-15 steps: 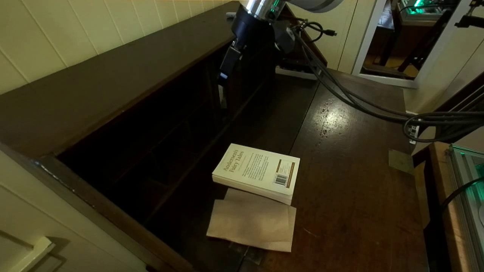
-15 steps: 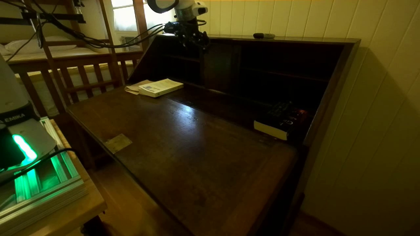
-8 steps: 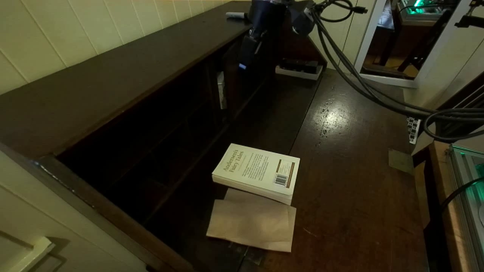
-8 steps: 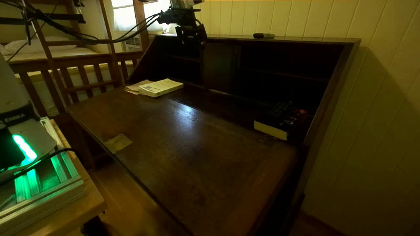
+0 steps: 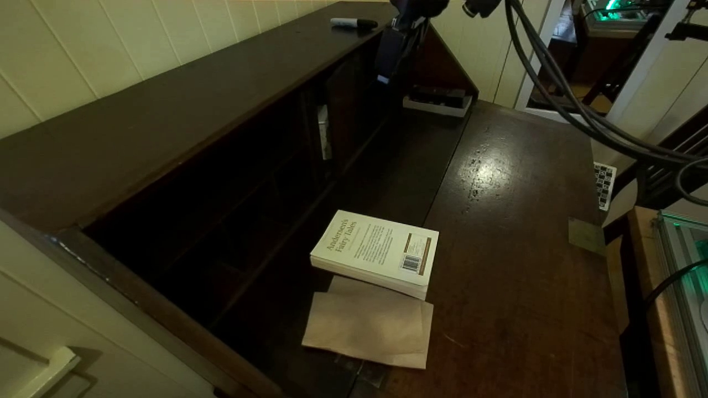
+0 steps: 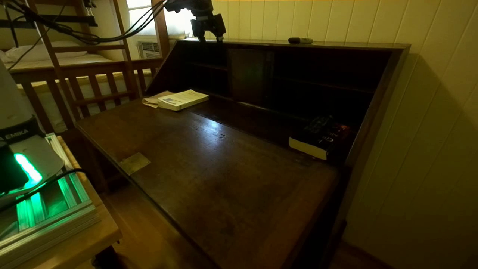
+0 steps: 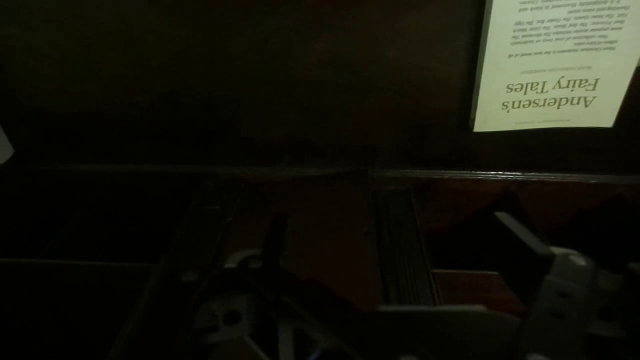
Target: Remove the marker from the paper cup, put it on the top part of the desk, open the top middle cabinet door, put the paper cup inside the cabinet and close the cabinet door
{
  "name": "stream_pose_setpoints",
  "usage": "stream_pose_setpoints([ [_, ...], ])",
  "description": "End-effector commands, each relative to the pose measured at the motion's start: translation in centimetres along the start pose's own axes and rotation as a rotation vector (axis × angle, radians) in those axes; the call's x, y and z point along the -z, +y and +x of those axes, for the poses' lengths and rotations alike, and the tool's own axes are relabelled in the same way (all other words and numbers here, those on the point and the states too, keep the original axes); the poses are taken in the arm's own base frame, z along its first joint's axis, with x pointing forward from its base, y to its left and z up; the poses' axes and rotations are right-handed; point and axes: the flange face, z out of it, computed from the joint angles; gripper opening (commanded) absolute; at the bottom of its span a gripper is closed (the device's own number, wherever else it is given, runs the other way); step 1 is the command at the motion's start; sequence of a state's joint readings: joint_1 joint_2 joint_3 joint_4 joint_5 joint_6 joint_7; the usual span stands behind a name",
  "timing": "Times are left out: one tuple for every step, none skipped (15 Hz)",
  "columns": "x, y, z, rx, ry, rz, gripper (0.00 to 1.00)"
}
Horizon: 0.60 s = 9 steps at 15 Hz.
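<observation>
Hangs, in an exterior view, with fingers spread and empty, above and seemingly out in front of the cabinet door with its long axis upright. Shows, in an exterior view, the marker lying on the ledge and, through an apparent gap at the door's edge nearer the white book, probably the paper cup, as a pale strip inside. Places, in the dim wrist view, seemingly that same upright edge beyond and between the fingers, so probably calls for lowering, then a push inward to shut.
</observation>
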<state>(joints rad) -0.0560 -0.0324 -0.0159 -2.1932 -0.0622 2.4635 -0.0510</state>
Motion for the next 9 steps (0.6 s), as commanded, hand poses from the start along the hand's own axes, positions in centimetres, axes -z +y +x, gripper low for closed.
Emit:
stream_pose_setpoints([
  [2.2, -0.6, -2.2, -0.01, -0.005, -0.012, 1.0],
  [2.5, -0.6, -2.6, -0.015, -0.005, -0.016, 1.0],
  [2.8, -0.7, -3.0, -0.031, -0.004, -0.025, 1.0],
  [1.7, -0.3, -1.3, -0.012, 0.004, 0.0, 1.0],
  [2.0, -0.4, -1.7, -0.019, 0.004, -0.003, 1.0],
  [2.2, -0.4, -1.9, -0.022, 0.004, -0.004, 1.0],
  [2.3, -0.4, -2.1, -0.025, 0.005, -0.004, 1.0],
  [2.3, -0.4, -2.2, -0.026, 0.004, -0.004, 1.0],
  [2.3, -0.5, -2.3, -0.026, 0.003, -0.004, 1.0],
])
